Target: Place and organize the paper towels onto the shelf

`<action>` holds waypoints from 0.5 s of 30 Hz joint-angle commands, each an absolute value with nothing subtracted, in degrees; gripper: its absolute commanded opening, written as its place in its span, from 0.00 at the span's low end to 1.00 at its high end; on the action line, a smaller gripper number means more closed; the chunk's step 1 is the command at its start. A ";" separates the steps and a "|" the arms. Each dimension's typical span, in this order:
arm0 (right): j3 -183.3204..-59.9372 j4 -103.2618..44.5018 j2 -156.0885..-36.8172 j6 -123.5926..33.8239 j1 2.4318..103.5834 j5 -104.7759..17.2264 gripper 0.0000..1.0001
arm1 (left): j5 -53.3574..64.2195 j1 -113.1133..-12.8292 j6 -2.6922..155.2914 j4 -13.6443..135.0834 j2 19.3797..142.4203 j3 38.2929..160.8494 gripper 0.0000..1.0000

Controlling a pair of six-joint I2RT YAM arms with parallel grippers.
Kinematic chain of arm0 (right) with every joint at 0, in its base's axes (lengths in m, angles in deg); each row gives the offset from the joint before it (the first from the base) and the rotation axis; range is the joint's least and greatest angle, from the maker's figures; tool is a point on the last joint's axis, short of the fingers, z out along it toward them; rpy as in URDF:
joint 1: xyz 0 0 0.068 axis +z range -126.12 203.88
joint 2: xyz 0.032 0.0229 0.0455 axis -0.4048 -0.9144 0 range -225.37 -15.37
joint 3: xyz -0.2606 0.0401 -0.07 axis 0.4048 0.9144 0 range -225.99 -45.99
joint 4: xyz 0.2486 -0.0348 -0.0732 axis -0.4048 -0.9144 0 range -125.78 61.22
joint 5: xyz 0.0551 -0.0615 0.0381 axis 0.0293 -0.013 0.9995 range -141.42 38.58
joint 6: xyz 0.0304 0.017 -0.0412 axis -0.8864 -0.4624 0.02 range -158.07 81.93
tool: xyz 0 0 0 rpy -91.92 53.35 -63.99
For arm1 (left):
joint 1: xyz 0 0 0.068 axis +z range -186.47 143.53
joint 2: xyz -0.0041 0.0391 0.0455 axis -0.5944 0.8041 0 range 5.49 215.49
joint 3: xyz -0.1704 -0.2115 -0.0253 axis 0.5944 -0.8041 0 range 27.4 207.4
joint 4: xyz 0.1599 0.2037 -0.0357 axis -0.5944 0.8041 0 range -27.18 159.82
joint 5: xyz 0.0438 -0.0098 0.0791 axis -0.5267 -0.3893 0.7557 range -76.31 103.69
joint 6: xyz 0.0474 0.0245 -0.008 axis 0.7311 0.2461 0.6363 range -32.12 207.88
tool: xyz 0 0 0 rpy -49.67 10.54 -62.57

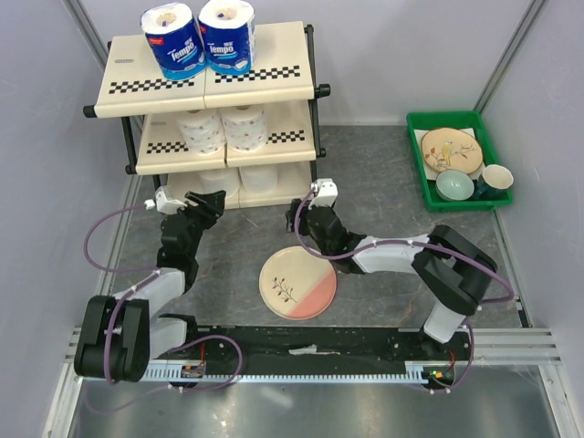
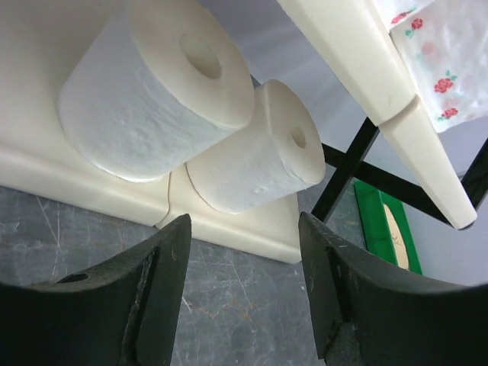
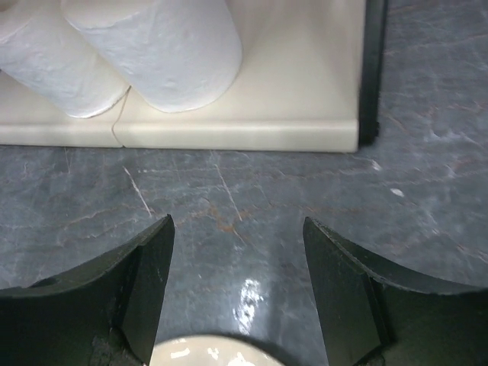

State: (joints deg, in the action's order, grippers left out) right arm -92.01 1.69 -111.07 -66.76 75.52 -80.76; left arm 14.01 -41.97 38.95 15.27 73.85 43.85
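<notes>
The shelf [image 1: 274, 91] stands at the back left with paper towels on every tier. Two blue-wrapped rolls [image 1: 173, 41] sit on top, two flower-printed rolls [image 1: 245, 128] on the middle tier, and two plain white rolls [image 1: 258, 176] on the bottom tier. The left wrist view shows those two bottom rolls [image 2: 152, 91] lying on the cream panel [image 2: 236, 225]. My left gripper [image 1: 208, 206] [image 2: 244, 252] is open just in front of the bottom tier, holding nothing. My right gripper [image 1: 304, 214] [image 3: 238, 259] is open too, empty, facing the same tier's right end [image 3: 305, 130].
A pink-and-cream plate [image 1: 297, 283] lies on the grey table between the arms, its rim [image 3: 206, 352] under the right gripper. A green tray [image 1: 415, 146] with a plate and bowls sits at the back right.
</notes>
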 commanded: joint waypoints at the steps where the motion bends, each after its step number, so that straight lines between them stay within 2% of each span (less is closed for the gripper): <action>1: -98.45 10.58 -117.04 -63.83 75.65 -79.98 0.77 | 14.57 -42.18 41.38 22.38 66.77 42.35 0.65; 8: -107.51 12.52 -126.54 -57.94 75.65 -83.58 0.76 | 14.75 -42.18 44.11 28.10 60.17 43.48 0.66; 15: -111.65 18.49 -133.32 -57.23 75.65 -90.34 0.75 | 14.13 -42.18 44.55 29.95 58.85 44.54 0.67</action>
